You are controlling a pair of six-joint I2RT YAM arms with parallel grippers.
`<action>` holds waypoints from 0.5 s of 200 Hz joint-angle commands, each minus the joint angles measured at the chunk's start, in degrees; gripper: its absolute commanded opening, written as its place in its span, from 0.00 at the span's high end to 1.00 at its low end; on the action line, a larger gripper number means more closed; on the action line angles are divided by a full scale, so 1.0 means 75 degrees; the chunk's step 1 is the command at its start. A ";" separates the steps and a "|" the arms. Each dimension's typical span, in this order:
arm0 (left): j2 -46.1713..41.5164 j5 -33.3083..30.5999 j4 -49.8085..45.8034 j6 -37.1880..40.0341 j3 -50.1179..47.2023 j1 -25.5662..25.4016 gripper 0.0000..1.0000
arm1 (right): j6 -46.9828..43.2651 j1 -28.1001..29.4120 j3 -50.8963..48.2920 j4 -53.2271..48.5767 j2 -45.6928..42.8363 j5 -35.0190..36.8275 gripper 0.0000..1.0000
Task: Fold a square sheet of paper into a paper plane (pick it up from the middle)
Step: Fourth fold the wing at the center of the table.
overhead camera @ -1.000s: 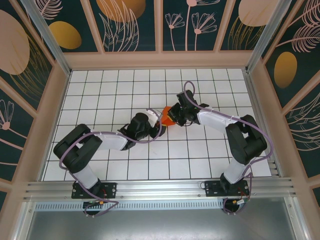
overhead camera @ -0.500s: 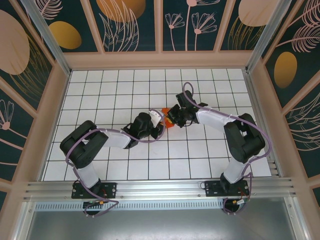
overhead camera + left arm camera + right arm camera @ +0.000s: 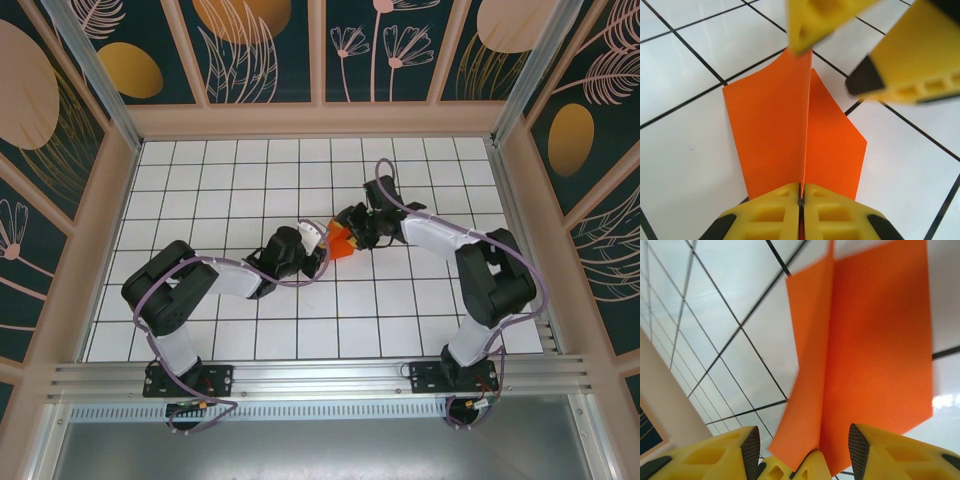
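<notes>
Where the two arms meet at mid-table, the orange sheet of paper point(image 3: 341, 241) stands folded along a centre crease, pinched by the left gripper point(image 3: 801, 189).
Seen from the left wrist, its yellow ribbed fingers are clenched tight on the near end of the raised crease, and two smooth, matte flaps spread to either side over the glossy white table point(image 3: 200, 180) with its dark grid lines. Beyond, the right gripper point(image 3: 804, 434) has its jaws parted, its black-padded yellow fingers straddling the paper's far end. Both arms reach inward with elbows bent outward and wrists low.
</notes>
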 commanded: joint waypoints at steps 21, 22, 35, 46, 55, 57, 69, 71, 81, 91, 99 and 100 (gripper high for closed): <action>0.0176 0.0575 0.0473 -0.1067 -0.0235 -0.0008 0.91 | -0.1735 -0.0362 -0.1233 0.1467 -0.1044 -0.0360 0.48; 0.0187 0.0589 0.0473 -0.1087 -0.0232 -0.0009 0.91 | -0.1753 -0.0371 -0.1258 0.1495 -0.1054 -0.0374 0.48; 0.0247 0.0777 0.0527 -0.1444 -0.0214 -0.0009 0.92 | -0.2015 -0.0426 -0.1609 0.2042 -0.1106 -0.0776 0.49; 0.0292 0.0897 0.0630 -0.1768 -0.0229 -0.0008 0.93 | -0.2173 -0.0424 -0.1851 0.2372 -0.1093 -0.1019 0.50; 0.0318 0.0983 0.0635 -0.2020 -0.0209 -0.0001 0.93 | -0.2256 -0.0417 -0.2020 0.2715 -0.1062 -0.1318 0.51; 0.0326 0.1002 0.0628 -0.2092 -0.0209 -0.0007 0.93 | -0.2277 -0.0410 -0.2048 0.2782 -0.1055 -0.1362 0.51; 0.0332 0.1102 0.0677 -0.2445 -0.0208 -0.0009 0.93 | -0.2369 -0.0369 -0.2157 0.3013 -0.0971 -0.1534 0.52; 0.0347 0.1105 0.0688 -0.2505 -0.0209 -0.0009 0.93 | -0.2384 -0.0354 -0.2164 0.3035 -0.0959 -0.1551 0.53; 0.0351 0.1173 0.0778 -0.2798 -0.0248 -0.0008 0.93 | -0.2496 -0.0333 -0.2180 0.3070 -0.0853 -0.1584 0.54; 0.0375 0.1262 0.0939 -0.3018 -0.0287 -0.0009 0.93 | -0.2572 -0.0322 -0.2212 0.3111 -0.0757 -0.1590 0.55; 0.0391 0.1292 0.1009 -0.3158 -0.0310 -0.0003 0.92 | -0.2637 -0.0319 -0.2222 0.3160 -0.0677 -0.1638 0.56; 0.0395 0.1293 0.1022 -0.3170 -0.0310 -0.0006 0.92 | -0.2644 -0.0320 -0.2222 0.3162 -0.0659 -0.1646 0.56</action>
